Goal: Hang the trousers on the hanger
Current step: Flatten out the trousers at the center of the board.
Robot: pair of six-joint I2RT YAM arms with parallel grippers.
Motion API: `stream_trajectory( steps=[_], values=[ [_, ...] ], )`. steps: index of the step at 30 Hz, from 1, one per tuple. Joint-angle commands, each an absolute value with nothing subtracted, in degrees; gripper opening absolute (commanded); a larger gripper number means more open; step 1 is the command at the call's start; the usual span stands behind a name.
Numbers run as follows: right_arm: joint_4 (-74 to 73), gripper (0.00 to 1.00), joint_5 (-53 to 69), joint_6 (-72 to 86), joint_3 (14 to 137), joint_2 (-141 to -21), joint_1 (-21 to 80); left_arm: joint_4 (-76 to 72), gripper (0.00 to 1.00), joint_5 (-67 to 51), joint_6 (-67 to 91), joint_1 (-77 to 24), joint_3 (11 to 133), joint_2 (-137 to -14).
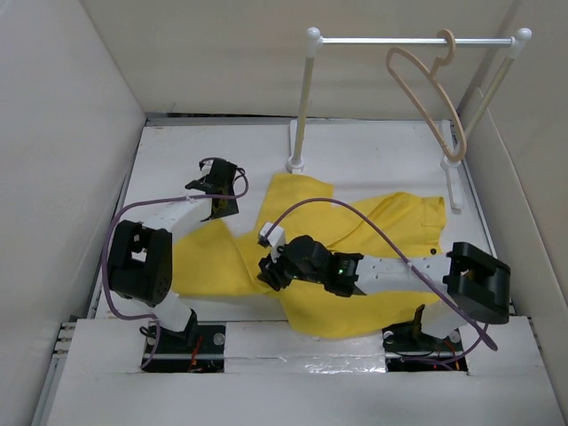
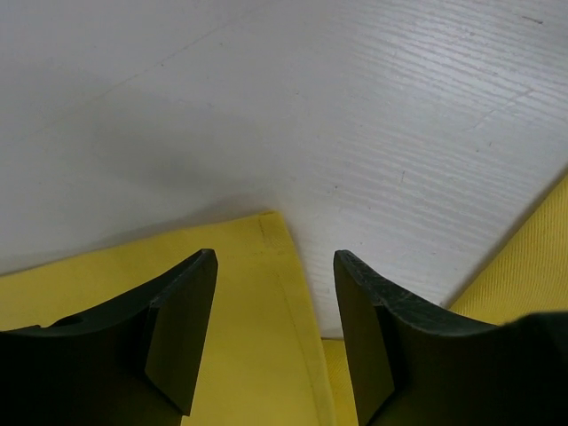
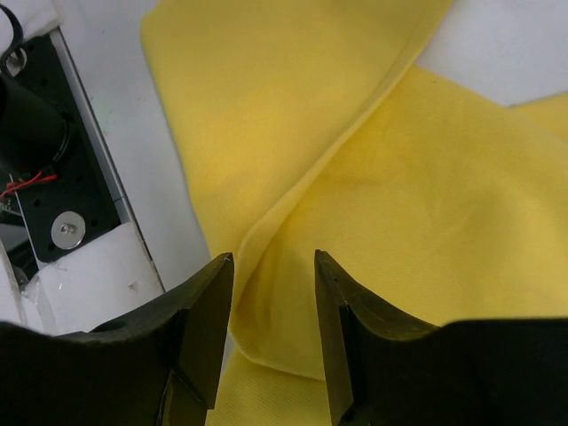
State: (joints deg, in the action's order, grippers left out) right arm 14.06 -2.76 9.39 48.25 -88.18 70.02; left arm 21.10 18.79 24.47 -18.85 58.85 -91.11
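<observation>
We hold our left arm folded at the elbow near its base, forearm reaching forward and slightly right. The left tool [image 1: 219, 184] points downward with its jaws parted. Our right arm bends at the elbow by the right edge, and its forearm stretches left across the middle. The right tool [image 1: 268, 269] sits higher, jaws also apart.

White rail [image 1: 373, 40] on two posts well beyond the left fingers [image 2: 182, 328], ribbed white tabletop [image 2: 399, 133] just ahead of them, pale walls [image 1: 62, 133], perhaps foam board, around.
</observation>
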Motion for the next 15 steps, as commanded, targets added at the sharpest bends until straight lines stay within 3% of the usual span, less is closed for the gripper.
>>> stream_trajectory(
  steps=[1, 9, 15],
  values=[
    [14.6, 0.47, -6.2, 8.6, 47.6, -82.8, 69.5, 22.1, 0.52, 18.9, 27.4, -18.6, 58.0, -90.0],
    [10.1, 0.47, -7.7, 6.0, 49.3, -70.0, 62.9, 20.3, 0.47, 17.1, 30.3, -18.6, 56.1, -94.2],
    [9.7, 0.47, -4.9, 5.9, 47.8, -67.4, 58.4, 21.7, 0.45, 21.3, 31.5, -20.8, 57.0, -98.2]
  ],
)
